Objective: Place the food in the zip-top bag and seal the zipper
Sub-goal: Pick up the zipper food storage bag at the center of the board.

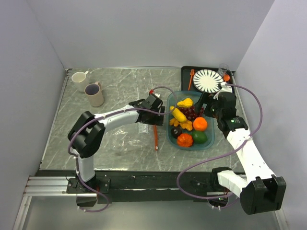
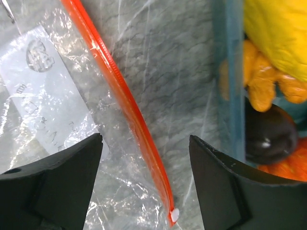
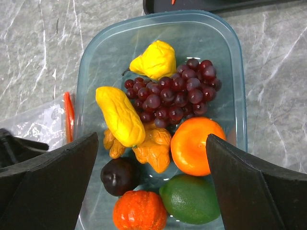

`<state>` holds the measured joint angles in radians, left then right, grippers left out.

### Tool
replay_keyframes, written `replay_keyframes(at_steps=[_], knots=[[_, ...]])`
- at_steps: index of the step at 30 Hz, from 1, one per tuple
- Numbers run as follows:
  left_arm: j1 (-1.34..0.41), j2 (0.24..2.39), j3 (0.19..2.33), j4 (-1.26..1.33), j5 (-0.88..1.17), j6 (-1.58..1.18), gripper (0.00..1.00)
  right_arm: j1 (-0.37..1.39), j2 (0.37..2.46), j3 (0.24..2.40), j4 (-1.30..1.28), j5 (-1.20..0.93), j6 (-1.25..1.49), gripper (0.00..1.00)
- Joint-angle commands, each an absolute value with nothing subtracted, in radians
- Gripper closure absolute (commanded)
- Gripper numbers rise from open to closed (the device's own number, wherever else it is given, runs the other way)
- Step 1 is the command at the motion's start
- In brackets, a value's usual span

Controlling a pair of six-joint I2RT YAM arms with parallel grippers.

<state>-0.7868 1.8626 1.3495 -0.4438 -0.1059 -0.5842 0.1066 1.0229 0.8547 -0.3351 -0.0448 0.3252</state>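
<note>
From above, the zip-top bag (image 1: 127, 140) lies flat on the tabletop (image 1: 115, 86). Its zipper (image 1: 155, 136) runs just beside the teal tray (image 1: 211, 143) that holds the food (image 1: 188, 125). The left hand (image 1: 157, 117) seems to hover over the zipper's far end.

Left wrist: the fingers (image 2: 62, 177) stand apart with the zipper between them, untouched.

Right wrist: the right hand (image 3: 152, 139) is spread wide above the tray, gripping nothing.

We note the food (image 3: 153, 148) heaped in the teal tray (image 3: 110, 52): two yellow pieces, purple grapes (image 3: 175, 93), an orange (image 3: 196, 145), a green lime (image 3: 191, 198), a dark plum (image 3: 120, 175) and a red-orange pumpkin (image 3: 139, 211). The clear zip-top bag (image 1: 125, 140) lies flat and crinkled on the counter (image 1: 115, 86) just beside the tray. Its orange-red zipper (image 2: 125, 111) runs along the tray-side edge.
</note>
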Motion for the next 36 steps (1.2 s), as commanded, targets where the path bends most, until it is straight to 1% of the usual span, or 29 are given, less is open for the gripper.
replay_keyframes(at_steps=[1, 6, 8, 9, 11, 12, 14, 15, 17, 18, 26, 32, 36], knots=[[-0.795, 1.910, 1.401, -0.491, -0.155, -0.629, 0.25, 0.104, 0.989, 0.916, -0.336, -0.034, 0.334, 0.00], [-0.801, 1.957, 1.411, -0.488, -0.164, -0.647, 0.25, 0.104, 0.996, 0.913, -0.344, -0.037, 0.333, 0.00], [-0.801, 1.980, 1.414, -0.486, -0.166, -0.650, 0.27, 0.104, 0.997, 0.914, -0.344, -0.040, 0.334, 0.00], [-0.801, 1.989, 1.417, -0.491, -0.169, -0.652, 0.34, 0.104, 0.999, 0.914, -0.345, -0.043, 0.336, 0.00], [-0.799, 1.988, 1.414, -0.495, -0.176, -0.653, 0.42, 0.104, 1.002, 0.916, -0.347, -0.051, 0.337, 0.00], [-0.801, 1.974, 1.410, -0.492, -0.178, -0.653, 0.52, 0.104, 1.003, 0.913, -0.345, -0.052, 0.341, 0.00], [-0.801, 1.951, 1.384, -0.479, -0.179, -0.653, 0.61, 0.104, 1.008, 0.911, -0.342, -0.063, 0.345, 0.00], [-0.801, 1.927, 1.375, -0.465, -0.179, -0.653, 0.72, 0.104, 1.012, 0.911, -0.341, -0.080, 0.345, 0.00], [-0.799, 1.914, 1.356, -0.457, -0.179, -0.650, 0.87, 0.104, 1.028, 0.917, -0.342, -0.101, 0.353, 0.00], [-0.799, 1.908, 1.353, -0.459, -0.179, -0.647, 0.99, 0.104, 1.034, 0.917, -0.344, -0.129, 0.354, 0.00], [-0.799, 1.859, 1.312, -0.439, -0.170, -0.637, 0.99, 0.107, 1.063, 0.905, -0.315, -0.268, 0.416, 0.00], [-0.789, 1.706, 1.258, -0.410, -0.160, -0.623, 0.99, 0.158, 1.106, 0.910, -0.268, -0.423, 0.443, 0.00], [-0.781, 1.568, 1.175, -0.344, -0.167, -0.614, 0.99, 0.225, 1.166, 0.930, -0.244, -0.433, 0.483, 0.02]])
